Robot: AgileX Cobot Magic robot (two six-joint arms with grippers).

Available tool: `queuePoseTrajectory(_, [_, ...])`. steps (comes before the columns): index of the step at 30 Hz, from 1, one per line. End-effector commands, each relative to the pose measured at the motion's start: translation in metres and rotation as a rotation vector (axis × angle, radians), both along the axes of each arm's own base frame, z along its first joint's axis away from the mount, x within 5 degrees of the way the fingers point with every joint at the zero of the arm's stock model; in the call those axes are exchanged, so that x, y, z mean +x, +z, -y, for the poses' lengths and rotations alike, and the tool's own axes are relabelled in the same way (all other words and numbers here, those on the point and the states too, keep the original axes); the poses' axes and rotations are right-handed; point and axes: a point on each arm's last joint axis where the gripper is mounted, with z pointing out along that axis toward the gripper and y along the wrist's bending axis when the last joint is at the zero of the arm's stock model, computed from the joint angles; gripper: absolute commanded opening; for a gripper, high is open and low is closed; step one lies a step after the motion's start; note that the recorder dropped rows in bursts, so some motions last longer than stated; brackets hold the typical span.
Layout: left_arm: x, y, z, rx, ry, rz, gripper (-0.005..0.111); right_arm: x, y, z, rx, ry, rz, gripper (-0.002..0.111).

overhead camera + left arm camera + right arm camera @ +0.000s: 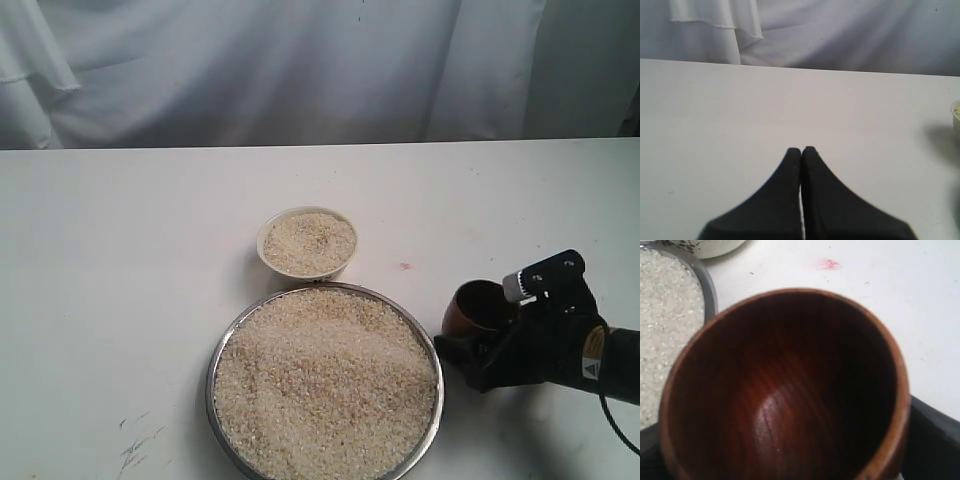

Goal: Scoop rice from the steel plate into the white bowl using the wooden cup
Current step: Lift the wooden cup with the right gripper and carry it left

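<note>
Beside the steel plate [211,378] of rice [325,385], right jaws flank the empty wooden cup [478,308], grip unclear.

- wooden cup [785,390]: glossy reddish-brown wood, with fine grain lines showing inside.
- steel plate [212,372]: thin, shiny silver metal rim.
- rice [325,390]: dry, matt, pale grains in a rough-looking heap.
- white bowl [263,250]: smooth white; the material is unclear.
- table [120,250]: smooth, matt white.
- cloth [250,60]: soft white fabric, hanging in folds.
- left gripper [801,150]: matt black.
</note>
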Motion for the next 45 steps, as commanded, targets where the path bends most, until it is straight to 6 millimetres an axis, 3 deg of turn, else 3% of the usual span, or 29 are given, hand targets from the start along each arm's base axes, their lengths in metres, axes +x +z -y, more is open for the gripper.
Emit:
queuePoseTrajectory(1, [0.0, 0.0, 0.0, 0.001, 0.002, 0.013, 0.0, 0.0, 0.002, -0.003, 0.03, 0.013, 0.008, 0.047])
queuePoseTrajectory(9, [0.0, 0.0, 0.0, 0.001, 0.002, 0.013, 0.0, 0.002, 0.015, -0.007, 0.094, 0.027, 0.062, 0.029])
queuePoseTrajectory(16, [0.0, 0.0, 0.0, 0.001, 0.002, 0.013, 0.0, 0.002, 0.019, -0.007, 0.095, 0.03, 0.079, 0.0])
queuePoseTrajectory(20, [0.0, 0.0, 0.0, 0.001, 0.002, 0.013, 0.0, 0.007, 0.037, -0.003, 0.054, -0.003, 0.128, 0.0])
queuePoseTrajectory(25, [0.0, 0.0, 0.0, 0.001, 0.002, 0.013, 0.0, 0.025, 0.09, 0.007, -0.102, -0.135, 0.125, 0.0])
queuePoseTrajectory(28, [0.0, 0.0, 0.0, 0.001, 0.002, 0.013, 0.0, 0.027, 0.128, -0.008, -0.202, -0.103, 0.195, 0.0])
queuePoseTrajectory(30, [0.0, 0.0, 0.0, 0.001, 0.002, 0.013, 0.0, 0.025, 0.14, -0.022, -0.335, -0.058, 0.249, 0.0])
queuePoseTrajectory(38, [0.0, 0.0, 0.0, 0.001, 0.002, 0.013, 0.0, 0.008, 0.149, -0.065, -0.623, 0.178, 0.423, 0.0])
queuePoseTrajectory(45, [0.0, 0.0, 0.0, 0.001, 0.002, 0.013, 0.0, -0.007, 0.148, -0.082, -0.798, 0.33, 0.515, 0.0])
